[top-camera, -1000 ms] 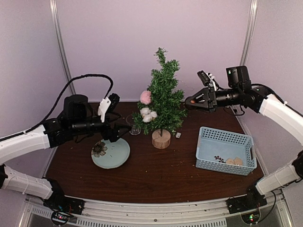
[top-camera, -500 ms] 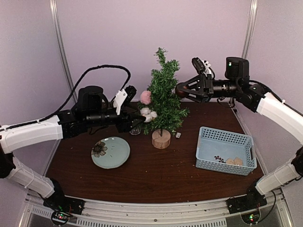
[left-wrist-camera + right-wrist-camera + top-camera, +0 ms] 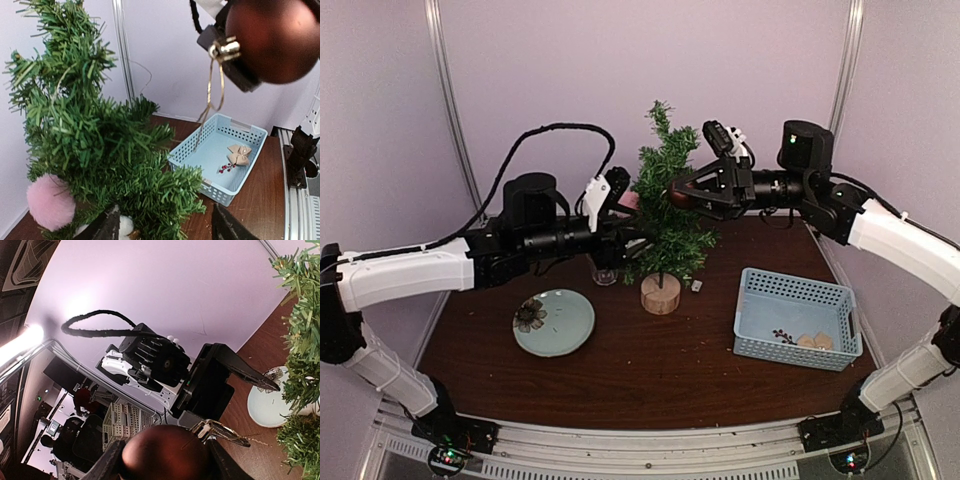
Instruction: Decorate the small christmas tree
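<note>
The right end effector [image 3: 682,192], clenched on a dark red bauble [image 3: 165,452], hangs just beside the upper branches of the small christmas tree [image 3: 665,225], whose lower foliage lies behind the parted, empty fingers of the left end effector [image 3: 165,209].

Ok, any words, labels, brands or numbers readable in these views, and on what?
None readable.
The small christmas tree, brown bauble, blue basket and plate carry no lettering.
A small green sign in the room behind, right wrist view, is too blurred to read.
</note>
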